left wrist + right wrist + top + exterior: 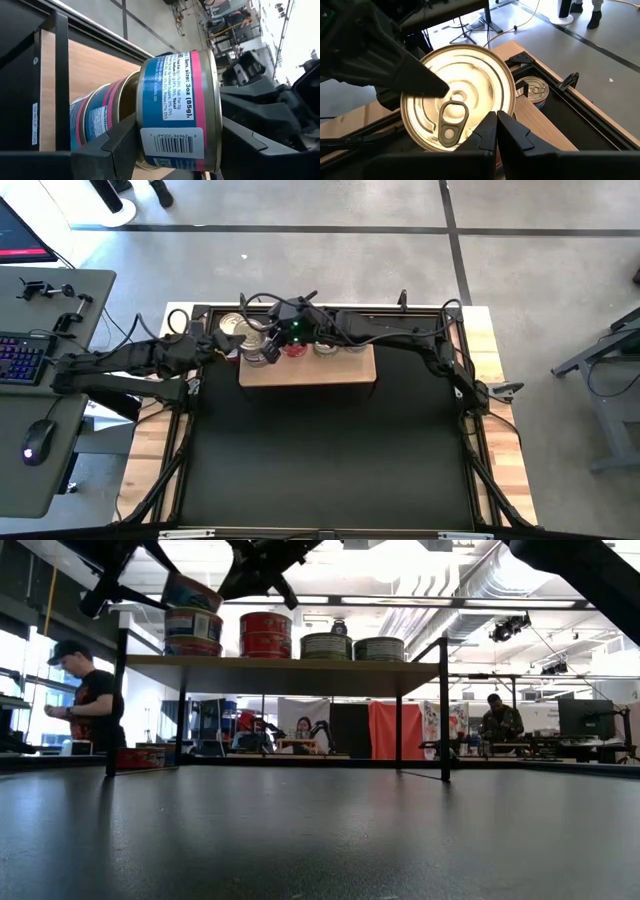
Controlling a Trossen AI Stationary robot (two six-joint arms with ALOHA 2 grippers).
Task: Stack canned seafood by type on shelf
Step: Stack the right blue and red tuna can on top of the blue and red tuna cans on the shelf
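A: Blue-and-pink labelled tin [175, 110] sits clamped between the left gripper [175, 150] fingers, jaws wide across its side wall. It is at the shelf's [306, 370] far-left end, tilted over the blue stack [193, 632].

B: Right gripper [496, 131]?

A: Fingers pressed together, holding nothing, tips just above the tin's silver pull-tab lid [457, 117]. Cannot tell whether they touch it.

B: Other tins?

A: Along the far edge, left to right: a red stack [266, 636], then two striped dark ones [352, 647].

B: Handling notes?

A: Judgement: rigid metal, light, smooth label, likely slippery. Grip across the side wall, as now; rims give purchase. Avoid the pull tab. Risk: landing off-centre and toppling the stack.
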